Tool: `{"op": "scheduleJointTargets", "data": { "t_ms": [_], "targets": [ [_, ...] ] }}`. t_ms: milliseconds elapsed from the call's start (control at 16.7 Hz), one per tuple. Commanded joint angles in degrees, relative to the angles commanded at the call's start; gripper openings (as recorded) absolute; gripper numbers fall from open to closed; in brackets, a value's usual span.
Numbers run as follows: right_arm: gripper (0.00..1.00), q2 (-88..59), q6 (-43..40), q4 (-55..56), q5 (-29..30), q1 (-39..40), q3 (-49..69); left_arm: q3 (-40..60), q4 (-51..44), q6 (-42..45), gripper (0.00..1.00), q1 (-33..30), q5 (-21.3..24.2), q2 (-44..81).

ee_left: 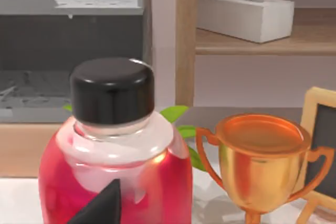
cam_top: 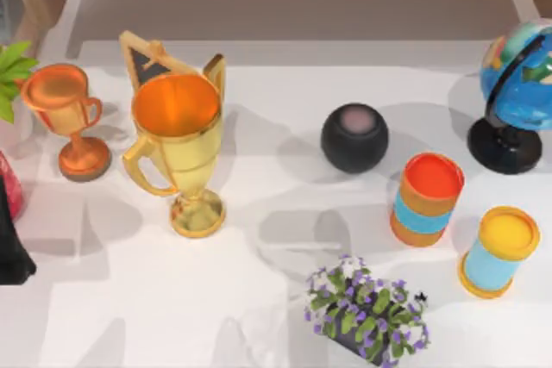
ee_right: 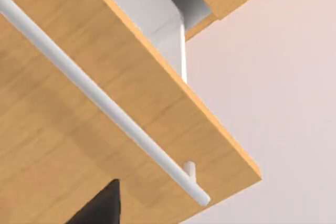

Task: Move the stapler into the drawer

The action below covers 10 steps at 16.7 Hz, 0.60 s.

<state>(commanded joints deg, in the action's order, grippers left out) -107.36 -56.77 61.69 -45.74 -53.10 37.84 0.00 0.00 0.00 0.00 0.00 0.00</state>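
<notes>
The left gripper (cam_top: 13,247) is sitting at the table's (cam_top: 259,316) left edge beside a red bottle (ee_left: 115,182), its claw state unreadable, while the right wrist view is facing the wooden drawer front (ee_right: 79,129) and white handle (ee_right: 105,106).

Wooden drawer front (ee_right: 105,129), white bar handle (ee_right: 105,103)

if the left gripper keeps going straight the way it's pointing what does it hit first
Most likely the red bottle with the black cap, which sits directly ahead of the left gripper and very close. The copper trophy stands off to the side, seemingly farther back.
</notes>
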Motion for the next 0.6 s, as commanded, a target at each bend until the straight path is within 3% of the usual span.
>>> {"op": "scheduleJointTargets", "data": {
  "t_ms": [360, 600],
  "targets": [
    [1.00, -6.9, -23.2, 22.9, 3.3, 6.8, -10.3, 0.0, 0.0, 0.0, 1.00, 0.0, 0.0, 0.0],
    [1.00, -9.1, -31.4, 30.1, 4.7, 9.9, -12.8, 0.0, 0.0, 0.0, 1.00, 0.0, 0.0, 0.0]
  ]
}}
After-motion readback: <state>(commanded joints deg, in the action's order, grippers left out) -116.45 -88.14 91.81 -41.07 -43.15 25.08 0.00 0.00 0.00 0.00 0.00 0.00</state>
